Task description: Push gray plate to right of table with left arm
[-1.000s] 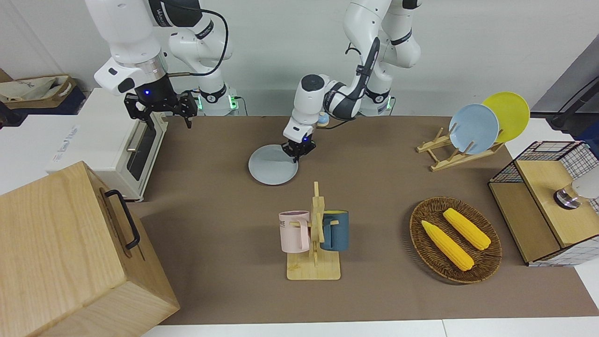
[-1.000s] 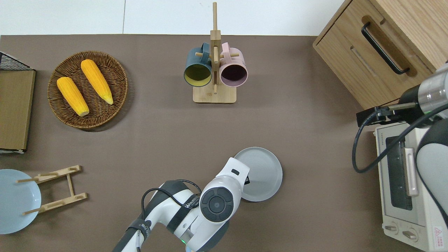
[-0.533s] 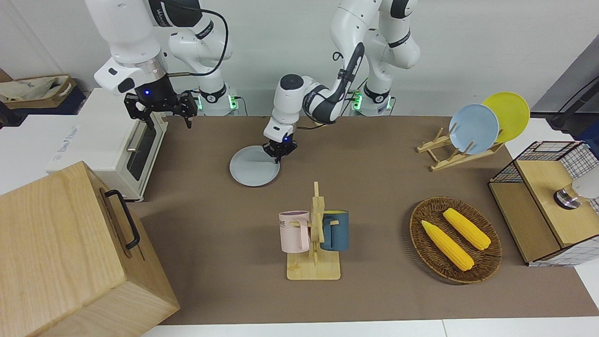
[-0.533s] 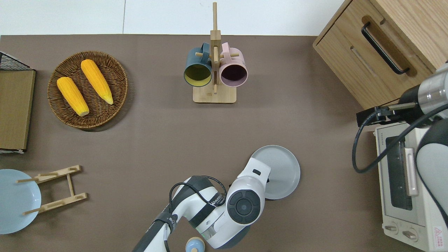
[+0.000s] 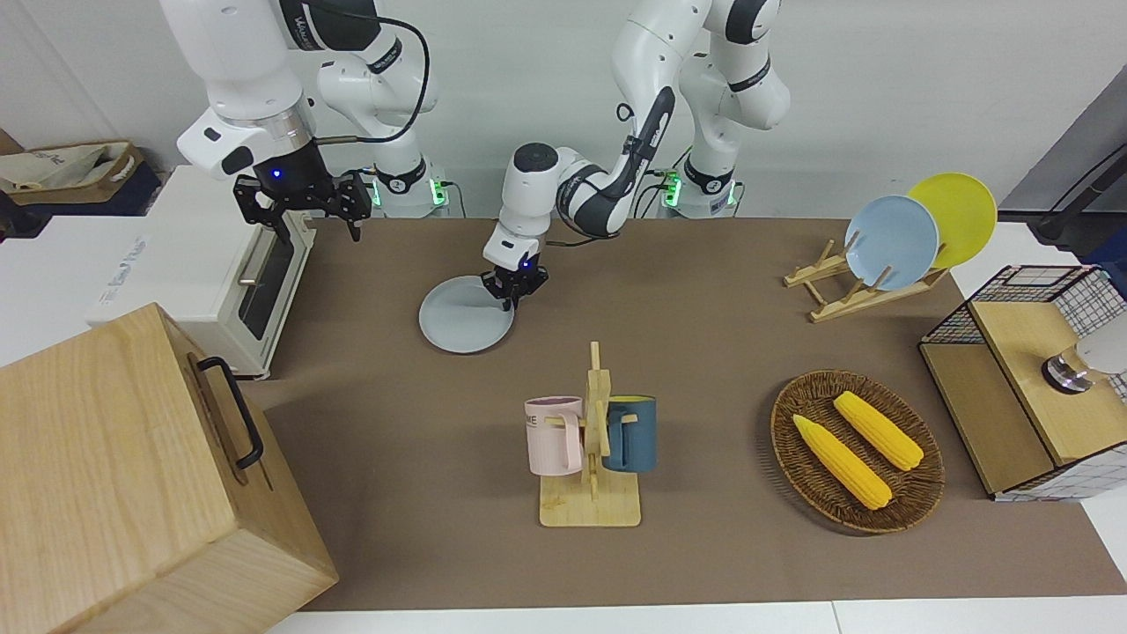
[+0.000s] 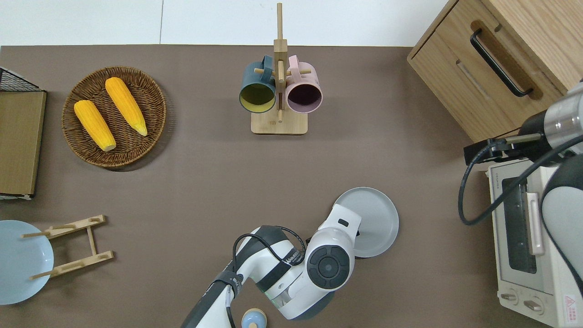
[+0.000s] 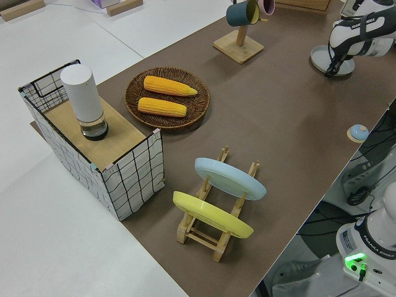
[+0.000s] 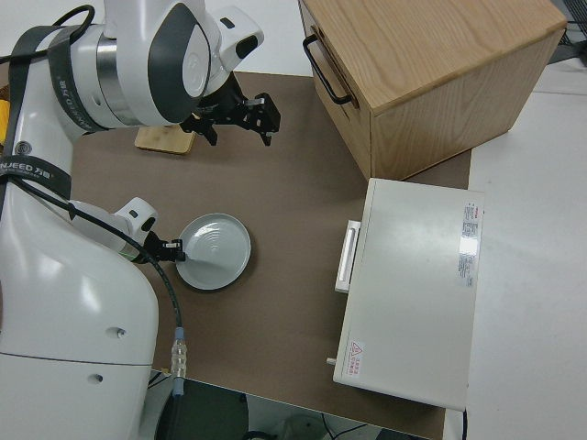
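The left gripper (image 5: 513, 298) is lowered onto the gray plate (image 5: 465, 315), its fingertips bearing on the plate's rim at the edge toward the left arm's end of the table; whether the fingers are apart or together cannot be made out. The right gripper (image 5: 304, 209) hangs parked, fingers spread wide and holding nothing.

The table (image 5: 704, 546) carries a plain brown mat with white edging visible around it, and a pale wall stands at the robots' backs. The plate lies flat on the mat, toward the right arm's end of the table, nearer to the robots than the mug rack (image 5: 592, 458), and well apart from the white toaster oven (image 5: 211, 273) and the wooden cabinet (image 5: 132, 475) at that end. At the left arm's end stand a wicker basket (image 5: 856, 451) holding two corn cobs, and a plate rack (image 5: 867, 282) bearing a blue and a yellow plate.

The gray plate is round, shallow, pale bluish-gray, with a low raised rim and faint concentric rings inside.
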